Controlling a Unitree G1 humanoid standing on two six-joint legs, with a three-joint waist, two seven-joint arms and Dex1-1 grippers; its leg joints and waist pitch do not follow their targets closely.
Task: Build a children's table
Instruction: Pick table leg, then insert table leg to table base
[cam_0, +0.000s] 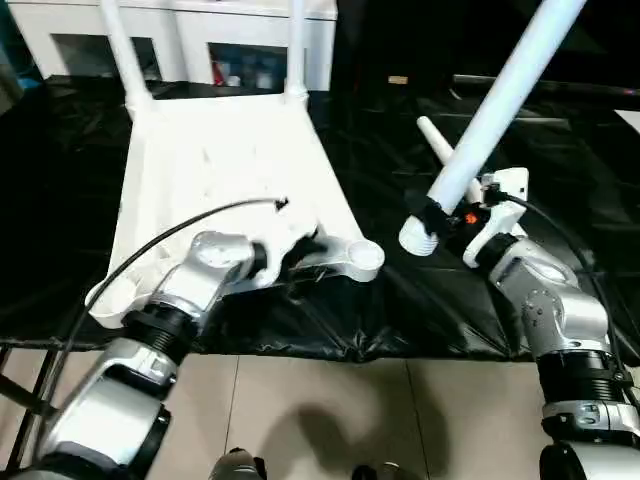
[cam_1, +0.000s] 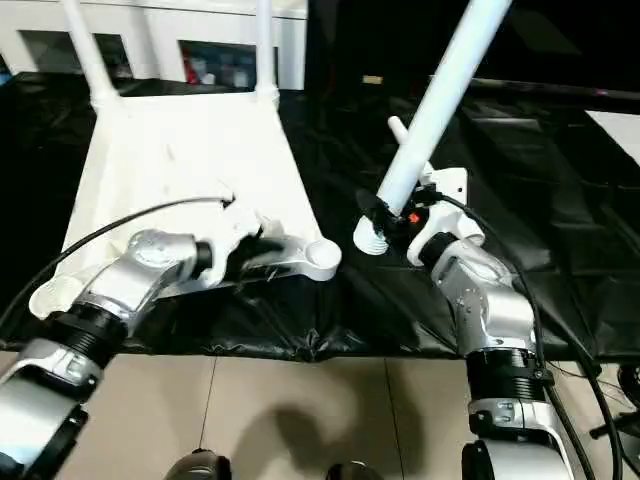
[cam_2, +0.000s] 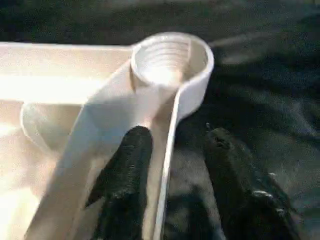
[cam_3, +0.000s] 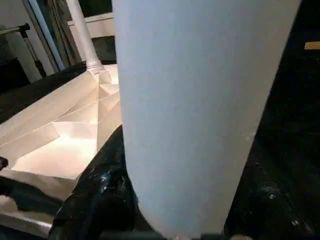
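**A:** Where is the tabletop?

**B:** The white tabletop (cam_0: 215, 170) lies underside up on the black sheet (cam_0: 400, 320). Two legs (cam_0: 122, 50) stand screwed into its corners farthest from both grippers, in front of a white cabinet (cam_0: 200, 30) with glass doors.

**A:** And the left gripper?

**B:** The left gripper (cam_2: 172, 180) straddles the tabletop's rim just behind the round corner socket (cam_2: 170, 62). One black finger (cam_2: 127, 185) sits inside the rim against the ribbed underside, the other outside over the sheet. They are spread a little, with the thin wall between them; I cannot tell whether they actually press on it. The socket is just beyond the fingertips, threaded inside and empty.

**A:** The right one?

**B:** The right gripper (cam_1: 385, 215) is closed around a long white tube leg (cam_0: 495, 115), near its ribbed, threaded end (cam_0: 415, 237). The leg slants up and away from the gripper, out past the top of the head view. Its threaded end hangs over the sheet, beside the empty socket but apart from it.

**A:** Anything else near that gripper?

**B:** Another leg (cam_0: 437, 143) lies on the sheet just beyond it, partly hidden behind the held one.
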